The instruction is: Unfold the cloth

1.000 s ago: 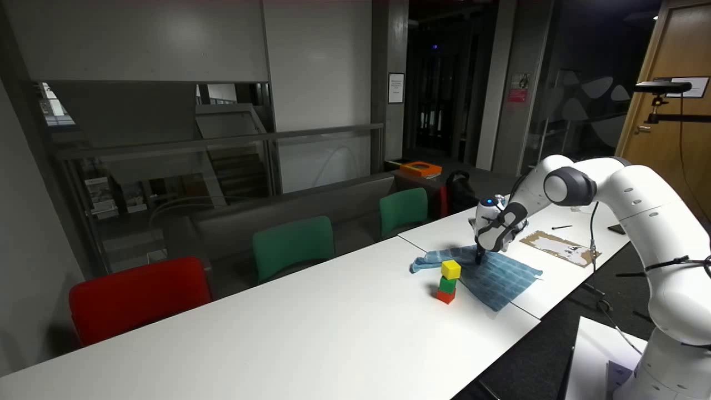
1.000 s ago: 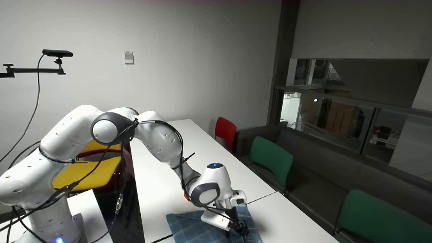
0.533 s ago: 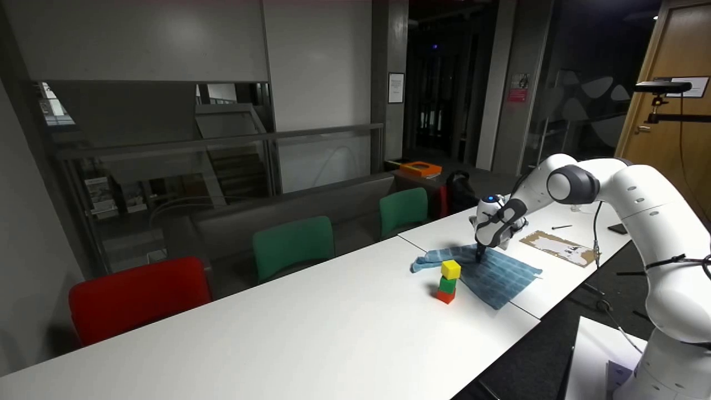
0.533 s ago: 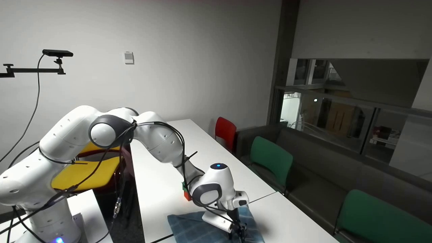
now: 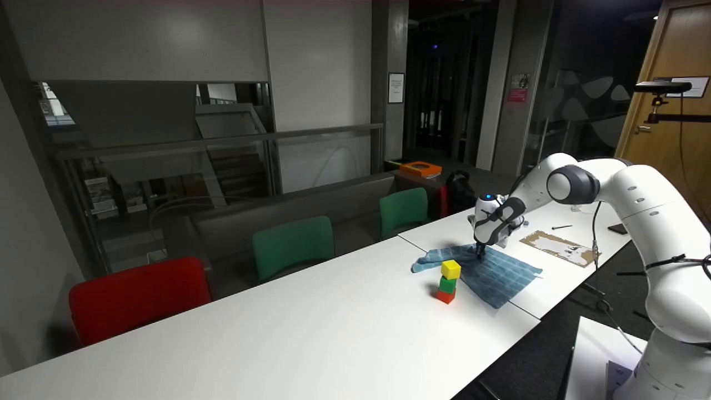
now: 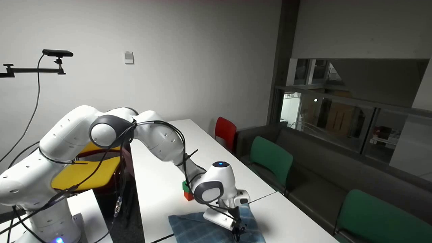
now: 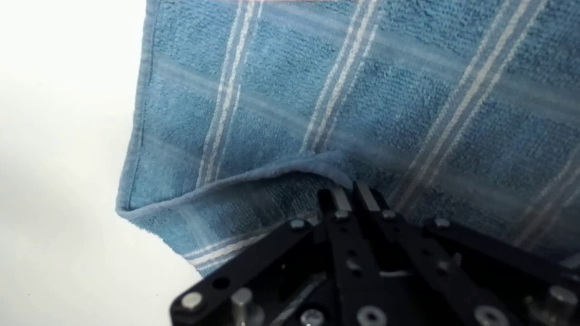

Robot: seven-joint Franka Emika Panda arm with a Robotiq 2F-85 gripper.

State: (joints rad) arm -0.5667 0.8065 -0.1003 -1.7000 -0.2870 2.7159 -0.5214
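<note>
We have 2 fingers (image 7: pixel 341 199) clenched on the hem (image 7: pixel 244 176) of the cloth (image 7: pixel 281 90), which lies on the table (image 5: pixel 311 339). In the wrist view most of it spreads up and right from the fingers, 1 corner (image 7: pixel 130 199) leftward; we judge a pull across the hem should unfold it. It looks blue, fuzzy, pale-striped.

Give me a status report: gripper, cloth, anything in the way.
Gripper closed on an edge of the cloth. Cloth partly folded over on the table. Block stack close beside it, might get knocked.
</note>
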